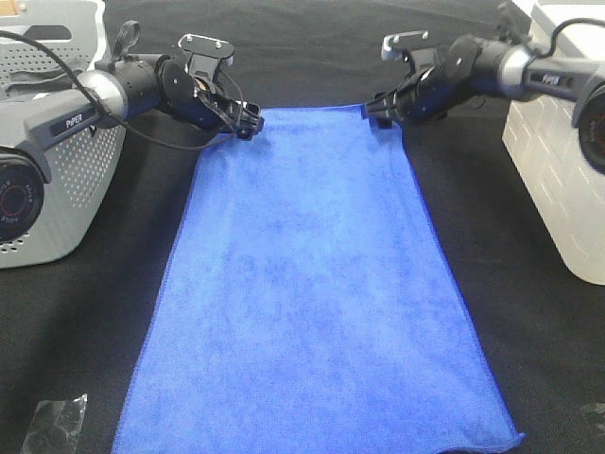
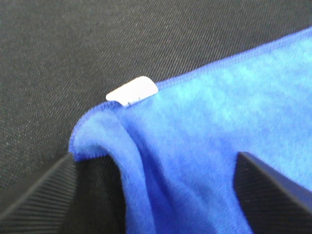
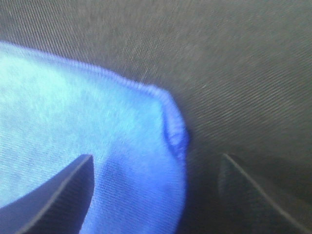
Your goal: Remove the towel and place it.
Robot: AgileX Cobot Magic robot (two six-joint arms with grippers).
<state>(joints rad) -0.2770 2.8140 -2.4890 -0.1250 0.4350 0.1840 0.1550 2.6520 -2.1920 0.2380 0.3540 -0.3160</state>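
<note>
The royal-blue towel [image 1: 312,284] lies spread flat on the black table, running from the far middle down to the near edge. My left gripper [image 1: 248,123] sits at its far left corner, and my right gripper [image 1: 378,112] at its far right corner. In the left wrist view the left gripper [image 2: 156,157] stands open, with the slightly raised towel [image 2: 219,107] corner and its white tag [image 2: 132,90] between the dark fingers [image 2: 44,195]. The right wrist view shows the right gripper [image 3: 157,157] open as well, around the curled corner of the towel [image 3: 73,112].
A grey perforated basket [image 1: 66,161] stands at the left of the table. A white bin [image 1: 558,180] stands at the right. A crumpled piece of clear plastic [image 1: 57,421] lies near the front left corner. Black cloth [image 1: 529,340] covers the table around the towel.
</note>
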